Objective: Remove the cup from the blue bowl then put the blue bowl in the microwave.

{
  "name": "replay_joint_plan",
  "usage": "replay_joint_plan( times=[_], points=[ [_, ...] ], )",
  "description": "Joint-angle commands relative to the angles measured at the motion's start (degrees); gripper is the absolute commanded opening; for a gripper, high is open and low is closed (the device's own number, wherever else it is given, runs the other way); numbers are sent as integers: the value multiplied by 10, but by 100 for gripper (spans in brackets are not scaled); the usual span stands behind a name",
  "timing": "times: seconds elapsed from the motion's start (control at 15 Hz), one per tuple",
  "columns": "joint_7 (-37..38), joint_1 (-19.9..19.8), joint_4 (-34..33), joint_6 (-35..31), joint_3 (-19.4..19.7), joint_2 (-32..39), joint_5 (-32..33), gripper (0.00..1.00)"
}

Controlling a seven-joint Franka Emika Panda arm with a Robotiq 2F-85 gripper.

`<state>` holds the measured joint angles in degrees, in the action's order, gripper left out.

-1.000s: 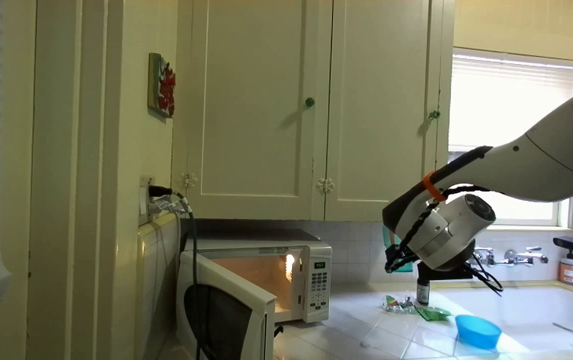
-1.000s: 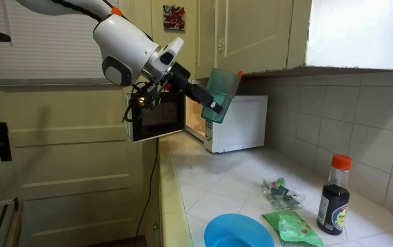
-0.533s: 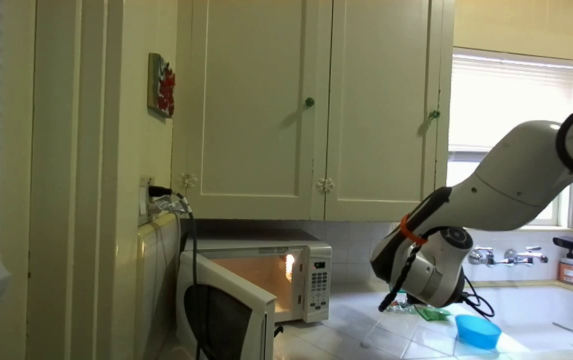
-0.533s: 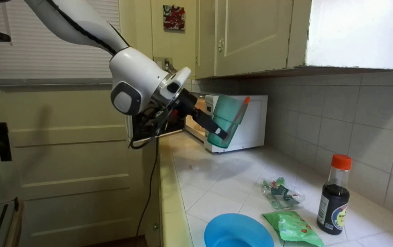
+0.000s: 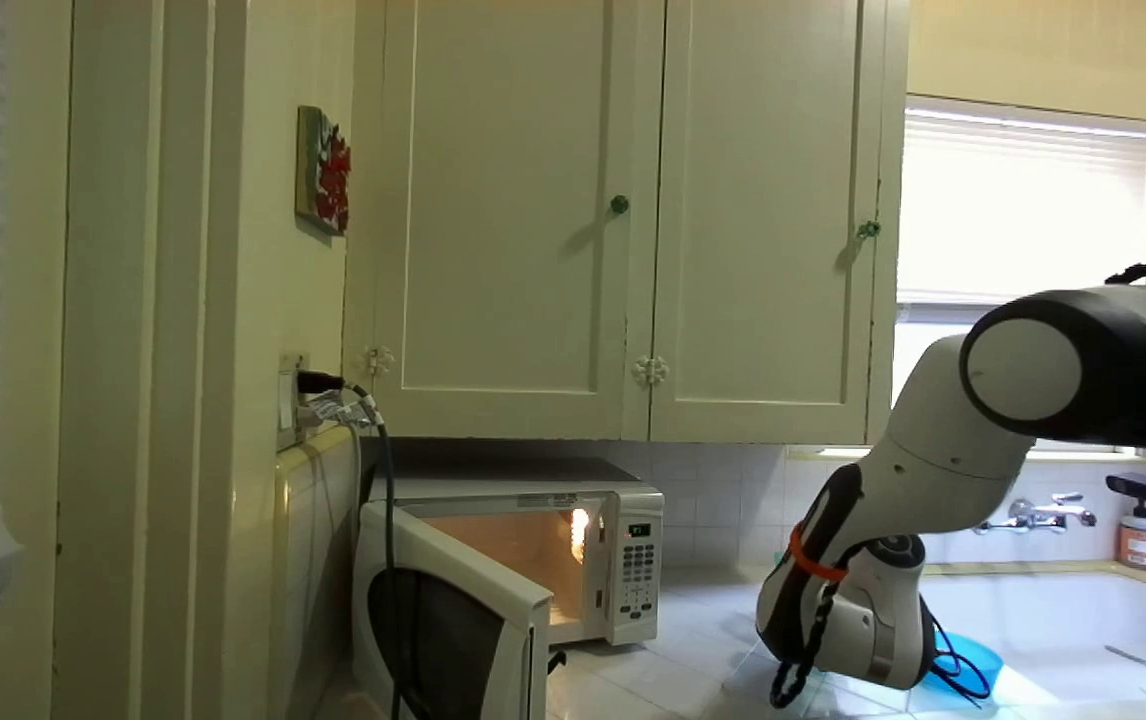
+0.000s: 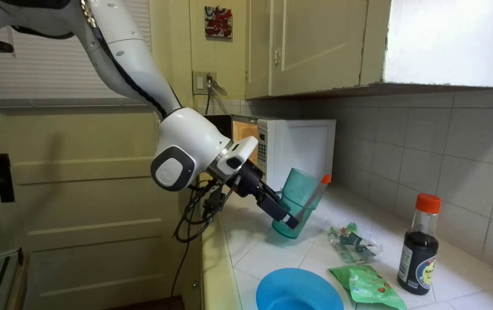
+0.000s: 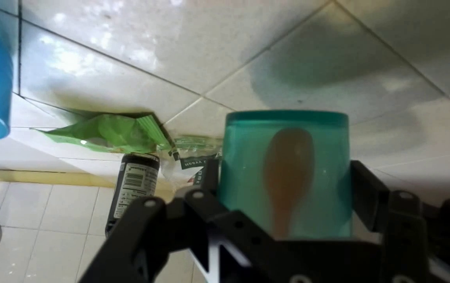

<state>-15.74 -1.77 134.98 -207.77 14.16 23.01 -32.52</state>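
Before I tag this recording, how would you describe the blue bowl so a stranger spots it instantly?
In an exterior view, follow the white counter from the microwave into the foreground. At the picture's bottom edge, left of the green packet, sits the blue bowl. Its wide, plain blue rim sets it apart from the packet and the tall teal cup.
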Motion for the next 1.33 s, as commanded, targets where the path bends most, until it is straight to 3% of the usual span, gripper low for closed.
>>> replay_joint_plan(
  times=[0.0,0.13,0.2,0.67,0.73,1.27],
  points=[
    [61,-6,-40,-19,16,45,56,54],
    [80,-12,-50,5,13,46,82,54],
    [50,-5,-35,-3,13,37,50,79],
    [64,-6,-45,-2,13,44,65,79],
    [64,-6,-45,-2,13,44,65,54],
    [125,2,-109,-39,2,98,91,54]
  ],
)
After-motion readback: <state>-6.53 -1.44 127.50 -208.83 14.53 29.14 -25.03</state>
